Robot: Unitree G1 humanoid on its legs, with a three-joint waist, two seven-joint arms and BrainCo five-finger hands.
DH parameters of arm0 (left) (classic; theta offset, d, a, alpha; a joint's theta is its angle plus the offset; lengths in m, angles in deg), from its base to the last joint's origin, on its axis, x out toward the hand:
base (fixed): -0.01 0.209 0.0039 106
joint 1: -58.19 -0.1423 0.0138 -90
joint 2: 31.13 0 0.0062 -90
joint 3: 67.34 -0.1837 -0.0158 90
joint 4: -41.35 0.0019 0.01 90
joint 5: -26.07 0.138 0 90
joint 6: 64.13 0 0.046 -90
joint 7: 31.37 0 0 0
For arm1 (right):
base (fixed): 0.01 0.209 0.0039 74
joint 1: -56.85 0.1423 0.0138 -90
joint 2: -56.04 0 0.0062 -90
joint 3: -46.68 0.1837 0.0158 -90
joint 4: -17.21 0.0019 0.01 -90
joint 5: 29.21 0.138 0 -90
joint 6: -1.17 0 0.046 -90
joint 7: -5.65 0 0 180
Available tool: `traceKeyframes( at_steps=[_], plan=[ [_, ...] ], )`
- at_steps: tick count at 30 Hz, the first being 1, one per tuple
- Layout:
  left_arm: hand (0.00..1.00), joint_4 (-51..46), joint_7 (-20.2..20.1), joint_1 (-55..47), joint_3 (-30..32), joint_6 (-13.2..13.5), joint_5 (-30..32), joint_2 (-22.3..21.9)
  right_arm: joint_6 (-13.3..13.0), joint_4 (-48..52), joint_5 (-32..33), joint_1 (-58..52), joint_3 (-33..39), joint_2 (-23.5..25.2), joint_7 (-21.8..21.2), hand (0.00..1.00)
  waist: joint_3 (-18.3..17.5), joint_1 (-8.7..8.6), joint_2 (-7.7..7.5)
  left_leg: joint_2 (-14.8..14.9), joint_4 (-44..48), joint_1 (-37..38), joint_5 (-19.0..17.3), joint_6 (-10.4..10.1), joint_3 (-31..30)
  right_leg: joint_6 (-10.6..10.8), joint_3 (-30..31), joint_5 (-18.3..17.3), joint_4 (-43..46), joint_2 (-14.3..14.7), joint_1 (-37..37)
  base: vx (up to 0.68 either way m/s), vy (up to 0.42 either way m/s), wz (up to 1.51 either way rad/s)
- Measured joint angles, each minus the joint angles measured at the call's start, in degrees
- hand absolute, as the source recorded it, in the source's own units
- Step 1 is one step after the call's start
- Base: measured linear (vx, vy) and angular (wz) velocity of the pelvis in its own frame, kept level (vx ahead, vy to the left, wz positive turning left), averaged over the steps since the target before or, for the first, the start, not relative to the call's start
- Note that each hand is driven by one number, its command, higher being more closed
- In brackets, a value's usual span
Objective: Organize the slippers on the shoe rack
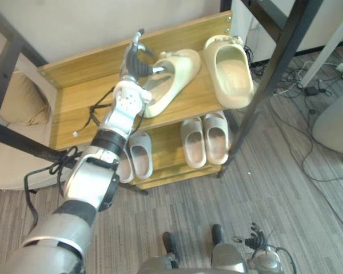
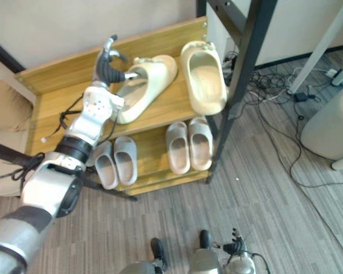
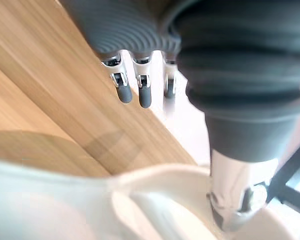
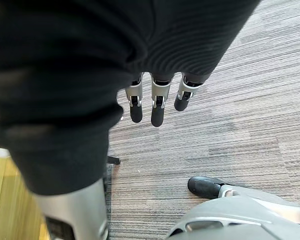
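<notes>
A large cream slipper [image 1: 172, 80] lies askew on the top shelf [image 1: 80, 105] of the wooden shoe rack [image 1: 160, 174]. A second cream slipper [image 1: 230, 71] lies just beside it, nearer the rack's right end. The left hand [image 1: 136, 60] is at the askew slipper's left edge. The left wrist view shows its thumb [image 3: 235, 200] set against the slipper's rim and its fingers [image 3: 135, 92] straight above bare wood, grasping nothing. Two smaller pairs [image 1: 206, 140] [image 1: 134, 158] sit on the lower shelf. The right hand [image 4: 155, 107] hangs relaxed and empty over the carpet [image 4: 240, 125].
</notes>
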Motion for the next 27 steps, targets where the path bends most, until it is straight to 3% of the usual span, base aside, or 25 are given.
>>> traceKeyframes(
  at_steps=[12,18,27],
  plan=[
    [0.00,-6.00,0.73,-5.40,2.26,0.43,-7.45,0.11,0.55,-2.13,-0.32,0.75,-1.51,-0.88,0.00,0.00,-0.01,0.39,0.01,-0.20,0.29,0.24,0.07,0.07,-1.60,0.02,-1.58,0.19,-0.41,0.00,1.43,0.00,0.004,0.06],
    [0.00,-11.43,0.61,-12.65,3.45,1.90,-15.69,0.92,1.23,-2.18,-0.53,0.63,-2.07,-1.24,0.01,0.00,-0.01,1.96,0.00,-0.16,0.28,0.22,0.29,0.34,-1.98,-0.05,-1.97,0.25,-0.34,0.01,1.55,-0.02,0.004,0.03],
    [0.00,-15.99,-1.50,-18.86,3.72,2.85,-26.12,1.08,1.91,-2.23,-0.64,0.65,-3.66,-1.68,-0.04,0.00,-0.27,2.68,-0.56,-0.07,-0.42,0.30,0.89,0.29,-3.15,-0.05,-3.60,0.25,-0.64,0.22,2.26,0.00,0.000,0.08]
  ],
)
